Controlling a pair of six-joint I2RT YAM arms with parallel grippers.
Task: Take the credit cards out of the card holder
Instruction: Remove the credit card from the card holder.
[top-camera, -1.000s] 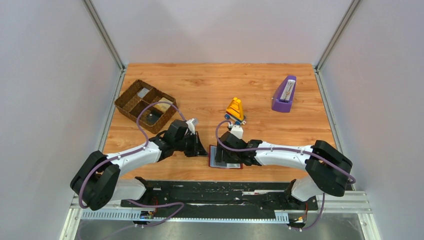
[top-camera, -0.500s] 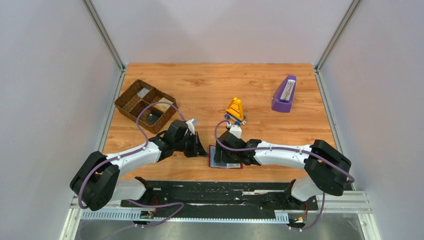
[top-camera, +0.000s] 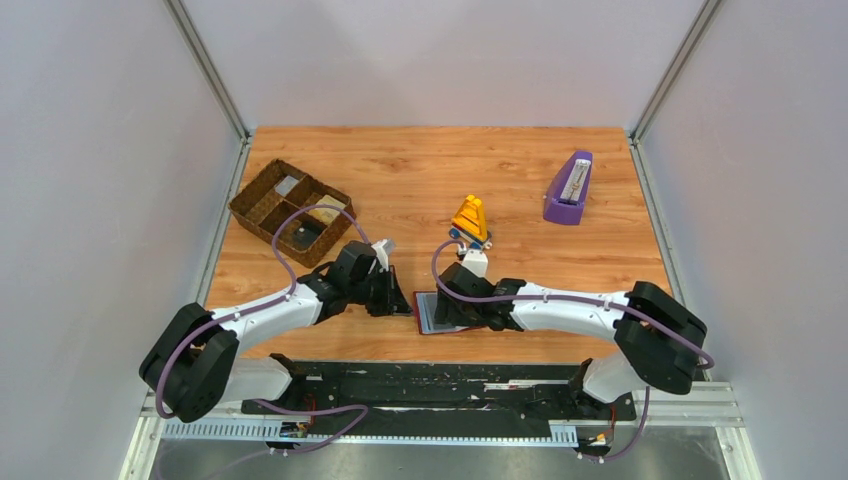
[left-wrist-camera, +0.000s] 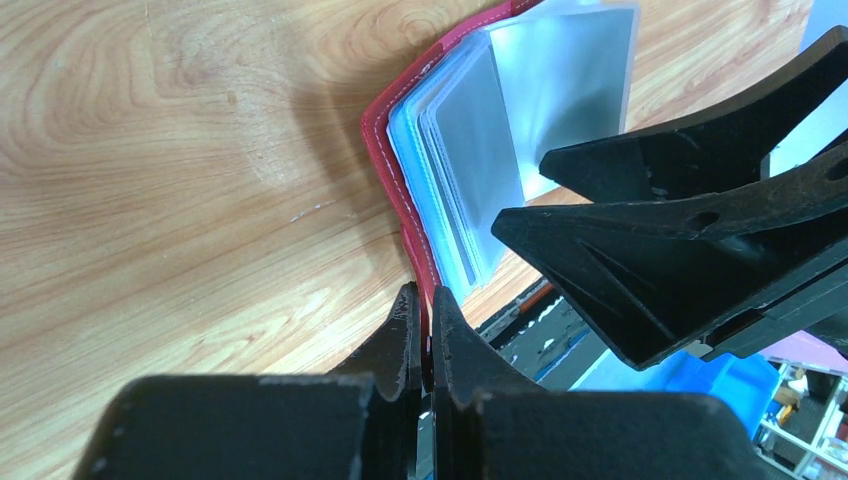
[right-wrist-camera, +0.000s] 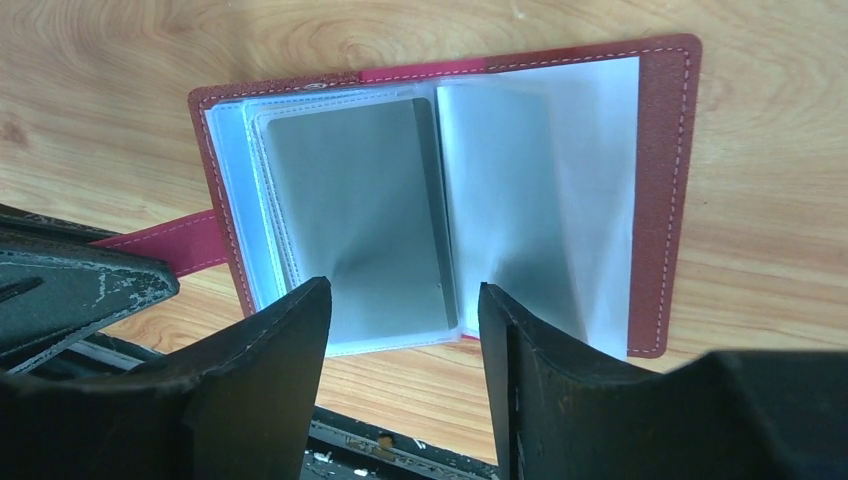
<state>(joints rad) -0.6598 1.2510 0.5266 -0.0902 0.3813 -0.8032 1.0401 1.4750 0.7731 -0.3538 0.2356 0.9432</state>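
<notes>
The small dark red leather card holder (right-wrist-camera: 662, 180) lies open and flat on the wooden bench (top-camera: 420, 170), directly under the right claw (right-wrist-camera: 398, 335). That claw's fingers stand spread apart over the grey-blue plastic sleeves (right-wrist-camera: 540, 200); whether the tips touch them cannot be told. A flat grey card (right-wrist-camera: 350, 210) shows in the stack of sleeves on the side towards the left claw (left-wrist-camera: 425, 330). The red snap tab (right-wrist-camera: 190, 243) runs out to the left claw, which is pressed together and pinching it. Just beyond the right claw stands a small orange cone-shaped toy (top-camera: 470, 216). Beyond the left claw sits a brown wicker basket with compartments (top-camera: 290, 212). Well apart from the right claw, near the far edge, is a purple wedge-shaped stand (top-camera: 569, 188).
</notes>
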